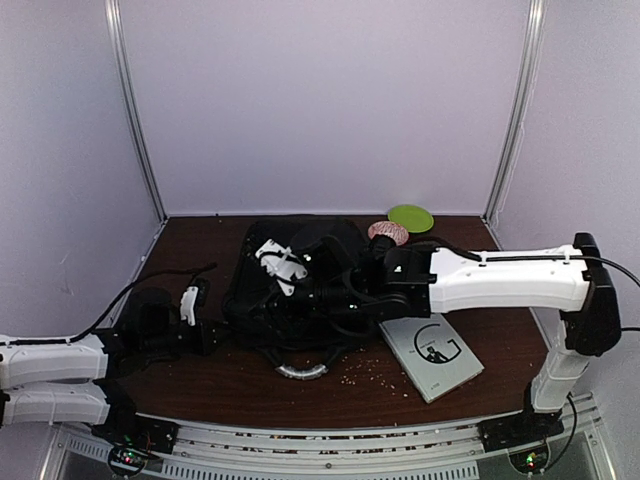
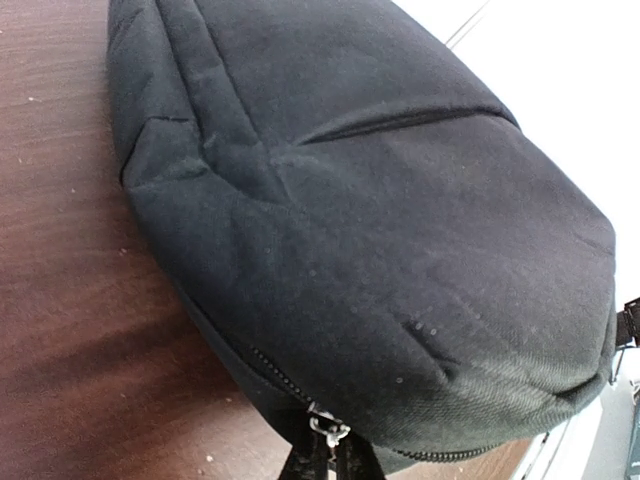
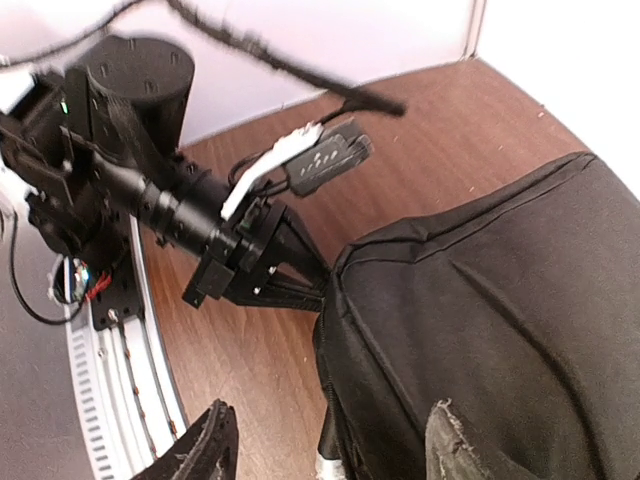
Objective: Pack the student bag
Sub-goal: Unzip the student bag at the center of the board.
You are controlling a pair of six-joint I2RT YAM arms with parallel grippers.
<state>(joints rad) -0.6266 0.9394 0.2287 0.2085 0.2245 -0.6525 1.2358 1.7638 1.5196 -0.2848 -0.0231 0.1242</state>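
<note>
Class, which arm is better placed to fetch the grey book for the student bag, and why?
Likely right. The grey book lies on that arm's side, near its forearm; the left gripper sits at the student bag's opposite edge, the bag between them.

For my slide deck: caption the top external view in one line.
Right gripper over the black student bag, left gripper at its edge, a book lying beside it.

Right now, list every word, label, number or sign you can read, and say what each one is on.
"G": large letter on the cover of the grey book.
Small print lower on that same cover: too small to read.
student bag: no readable label or brand in any view.
</note>
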